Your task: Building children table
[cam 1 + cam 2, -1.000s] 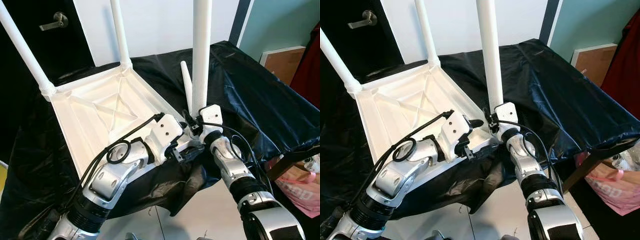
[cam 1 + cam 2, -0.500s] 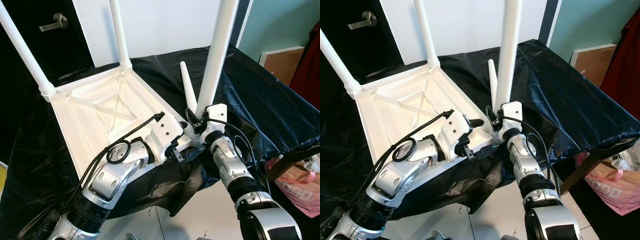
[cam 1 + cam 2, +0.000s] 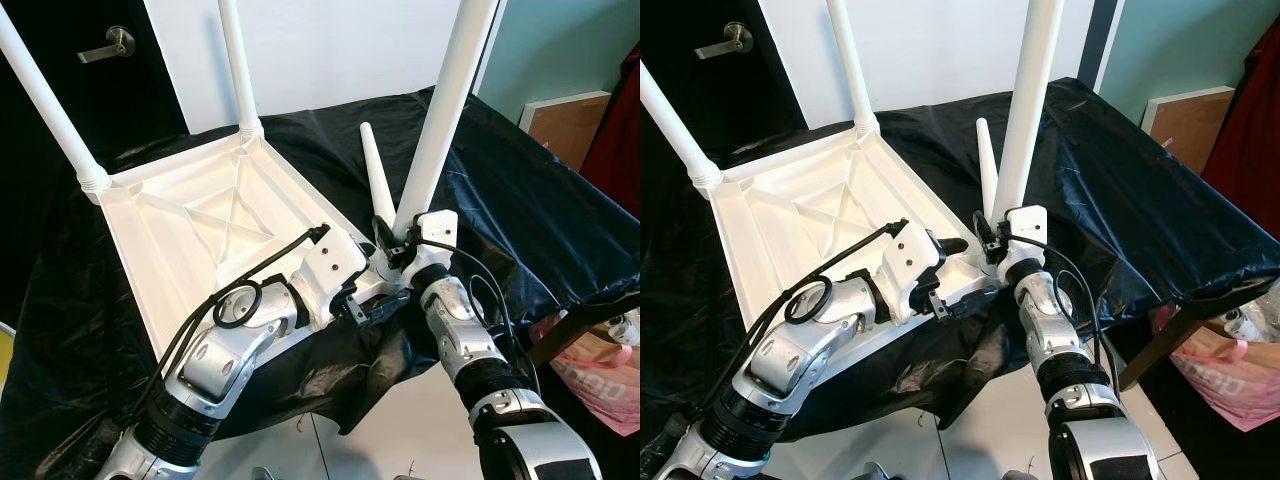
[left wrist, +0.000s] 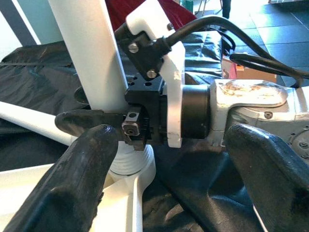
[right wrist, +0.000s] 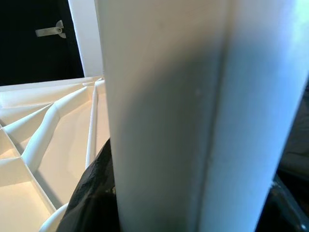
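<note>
We see lots of open room in the middle of the upside-down tabletop (image 3: 190,235). Two tall legs (image 3: 48,100) stand at its far corners. Near us, the tilted leg (image 3: 445,105) and a loose leg (image 3: 375,180) crowd the corner beside both grippers.

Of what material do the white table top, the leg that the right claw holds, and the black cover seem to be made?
Table top: likely moulded plastic, matt white, judging by the ribs cast into its underside. Leg in the right claw: apparently the same plastic, smooth and faintly textured. Black cover: seemingly thin plastic sheeting, glossy and wrinkled, catching the light.
</note>
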Tool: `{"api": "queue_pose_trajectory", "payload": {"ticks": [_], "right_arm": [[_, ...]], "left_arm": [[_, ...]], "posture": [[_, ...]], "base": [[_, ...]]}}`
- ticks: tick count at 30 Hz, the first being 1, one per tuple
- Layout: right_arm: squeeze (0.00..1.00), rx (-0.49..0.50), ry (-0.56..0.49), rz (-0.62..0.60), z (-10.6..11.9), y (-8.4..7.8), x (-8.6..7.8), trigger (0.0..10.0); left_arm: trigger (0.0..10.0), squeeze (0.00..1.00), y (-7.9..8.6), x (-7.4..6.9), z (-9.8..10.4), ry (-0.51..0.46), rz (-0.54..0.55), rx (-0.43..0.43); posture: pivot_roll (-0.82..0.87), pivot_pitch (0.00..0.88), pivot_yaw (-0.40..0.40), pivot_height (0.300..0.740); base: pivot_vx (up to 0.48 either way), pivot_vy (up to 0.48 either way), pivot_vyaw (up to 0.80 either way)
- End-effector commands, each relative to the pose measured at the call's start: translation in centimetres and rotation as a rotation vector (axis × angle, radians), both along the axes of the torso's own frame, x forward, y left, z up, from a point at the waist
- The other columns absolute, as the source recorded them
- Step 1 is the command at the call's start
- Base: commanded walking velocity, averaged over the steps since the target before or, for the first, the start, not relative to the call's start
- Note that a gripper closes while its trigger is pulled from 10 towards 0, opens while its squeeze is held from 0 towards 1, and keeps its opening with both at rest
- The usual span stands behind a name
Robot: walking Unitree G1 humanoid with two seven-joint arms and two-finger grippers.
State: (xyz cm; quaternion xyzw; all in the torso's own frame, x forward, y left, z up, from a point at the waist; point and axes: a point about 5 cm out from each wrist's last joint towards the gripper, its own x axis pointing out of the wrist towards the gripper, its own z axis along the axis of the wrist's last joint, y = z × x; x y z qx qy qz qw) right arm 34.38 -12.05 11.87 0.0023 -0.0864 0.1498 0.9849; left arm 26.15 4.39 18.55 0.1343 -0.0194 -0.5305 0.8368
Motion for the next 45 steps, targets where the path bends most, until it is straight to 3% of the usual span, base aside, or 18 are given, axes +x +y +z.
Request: {"api": "queue_pose_trajectory", "payload": {"ticks": [1,9,16,27,45], "right_arm": [[0.00,-0.067,0.151,0.011,-3.8,-0.4,-1.4,10.0],[0.00,-0.171,0.028,0.135,-3.5,0.7,-2.7,10.0],[0.00,-0.184,0.023,0.140,-3.6,0.6,-2.9,10.0],[0.00,-0.039,0.137,0.039,-4.2,-0.6,-2.3,10.0],[0.00,-0.036,0.278,-0.024,-5.2,-0.8,-1.6,10.0]], "left_arm": [[10.0,0.00,0.0,-0.2,0.3,-0.006,-0.038,0.011],[10.0,0.00,-0.1,-0.3,0.4,-0.007,-0.047,0.017],[10.0,0.00,-0.1,-0.3,0.4,-0.007,-0.052,0.018],[10.0,0.00,0.0,-0.4,0.4,-0.008,-0.050,0.018],[10.0,0.00,0.0,-0.3,0.5,-0.010,-0.041,0.017]], "posture": [[-0.05,0.023,0.034,0.740],[-0.06,0.016,0.040,0.740],[-0.06,0.016,0.042,0.740],[-0.06,0.022,0.039,0.740],[-0.06,0.032,0.041,0.740]], "base": [[0.000,0.000,0.00],[0.000,0.000,0.00],[0.000,0.000,0.00],[0.000,0.000,0.00],[0.000,0.000,0.00]]}}
